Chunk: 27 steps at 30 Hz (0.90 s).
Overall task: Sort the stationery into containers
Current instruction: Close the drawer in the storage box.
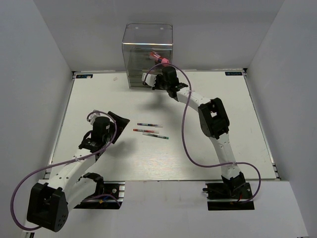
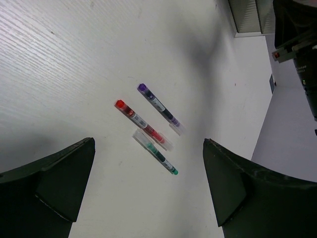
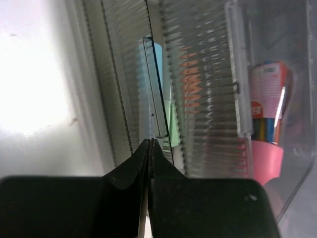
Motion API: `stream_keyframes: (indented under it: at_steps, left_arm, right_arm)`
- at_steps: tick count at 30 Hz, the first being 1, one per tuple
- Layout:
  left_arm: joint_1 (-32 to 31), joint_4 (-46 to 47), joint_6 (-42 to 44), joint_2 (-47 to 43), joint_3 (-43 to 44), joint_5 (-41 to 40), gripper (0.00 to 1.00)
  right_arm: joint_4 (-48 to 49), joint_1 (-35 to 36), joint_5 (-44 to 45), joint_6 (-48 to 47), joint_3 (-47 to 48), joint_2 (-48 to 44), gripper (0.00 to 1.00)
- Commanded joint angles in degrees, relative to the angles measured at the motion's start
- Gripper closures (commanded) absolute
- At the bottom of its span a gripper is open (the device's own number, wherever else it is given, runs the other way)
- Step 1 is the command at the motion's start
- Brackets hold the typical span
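Three thin pens, purple [image 1: 147, 124], red [image 1: 144, 130] and green [image 1: 156, 135], lie side by side mid-table; in the left wrist view they are purple [image 2: 158, 105], red [image 2: 138, 120] and green [image 2: 159, 154]. My left gripper [image 1: 120, 130] is open and empty just left of them [image 2: 148, 188]. The clear drawer box [image 1: 147, 49] stands at the back. My right gripper [image 1: 154, 79] is shut, its tips [image 3: 149, 141] against a clear drawer front; any pinch is unclear. Inside show a pale blue bar [image 3: 151, 74], a green bar [image 3: 173, 119], an orange marker [image 3: 267, 94] and a pink tube [image 3: 270, 156].
The white table [image 1: 223, 114] is walled by grey panels on the left, right and back. The right arm stretches diagonally from its base [image 1: 230, 188] to the box. The left arm's base [image 1: 111, 191] is at the near left.
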Motion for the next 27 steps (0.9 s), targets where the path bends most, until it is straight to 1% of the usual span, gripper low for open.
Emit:
stream_keyframes:
  at_steps: [1,8,10,11,12,13,14,15,16,17,18,19,20,21,22,23,24,25,26,27]
  left_arm:
    - [0.2,3.2,0.6,0.9,0.4,2.2,0.0]
    - [0.2,6.3,0.6,3.3,0.9,2.7,0.0]
    - [0.2,8.0,0.6,4.8,1.4,2.7,0.0]
    - [0.2,9.7,0.6,5.4,1.4,2.7,0.0]
    - [0.2,11.1,0.6,6.2,1.4,3.3,0.0]
    - [0.2,12.8,0.1,7.1,1.4,3.3,0.0]
    - [0.2,16.6,0.1,9.3,1.4,3.3,0.0]
    - [0.2,18.6,0.1,10.7,1.4,3.3,0.01]
    - [0.2,20.9,-0.7,12.3,2.1,3.3,0.01]
    - [0.2,25.3,-1.5,15.8,2.1,3.3,0.04]
    - [0.2,27.5,-1.5,17.8,3.6,3.3,0.07]
    - [0.2,29.6,-2.3,20.0,4.4,3.3,0.1]
    - [0.2,33.7,-2.9,24.5,6.2,3.3,0.19]
    - [0.2,35.7,-2.9,27.1,7.2,3.3,0.25]
    - [0.2,37.8,-3.7,29.6,8.5,3.3,0.32]
    - [0.2,41.8,-4.5,32.3,10.9,3.3,0.47]
    - [0.2,43.6,-5.2,35.1,12.3,3.3,0.55]
    - [0.2,45.1,-7.4,40.9,13.8,4.7,0.6]
    - [0.2,48.9,-8.6,43.8,16.8,5.2,0.67]
    - [0.2,51.2,-10.0,46.9,18.1,5.9,0.69]
  right_arm:
    - [5.4,-0.5,3.6,0.6,5.1,2.7,1.0]
    - [7.1,-0.8,5.9,0.4,6.4,4.5,1.0]
    - [6.8,-0.8,4.9,0.8,5.7,4.3,1.0]
    - [6.2,-0.8,4.2,1.5,5.1,2.7,1.0]
    - [6.1,-1.0,3.3,1.8,3.0,1.9,1.0]
    - [6.1,-1.1,-0.9,2.3,0.0,-0.6,1.0]
    - [4.6,-1.2,-3.1,3.1,-3.9,-3.7,1.0]
    - [4.0,-1.4,-10.0,3.4,-5.9,-7.4,1.0]
    - [3.6,-1.5,-12.1,4.3,-10.9,-9.1,0.95]
    - [3.6,-1.5,-13.2,4.9,-15.5,-12.7,0.87]
    - [3.3,-1.8,-17.7,5.6,-17.4,-16.3,0.66]
    - [3.5,-1.7,-18.5,8.6,-21.6,-17.9,0.58]
    - [3.8,-1.8,-19.2,9.9,-24.9,-22.2,0.54]
    - [3.8,-1.9,-19.7,10.7,-26.4,-23.4,0.53]
    - [3.7,-2.2,-20.3,13.4,-30.4,-24.4,0.54]
    - [3.0,-2.6,-20.4,15.5,-31.5,-27.5,0.59]
    - [1.7,-3.0,-21.1,17.0,-32.2,-28.6,0.81]
    - [1.1,-3.3,-21.8,17.6,-34.5,-29.4,0.92]
    - [0.4,-3.9,-22.3,18.7,-35.2,-31.6,1.0]
    - [-1.4,-4.0,-22.6,19.1,-36.0,-32.5,1.0]
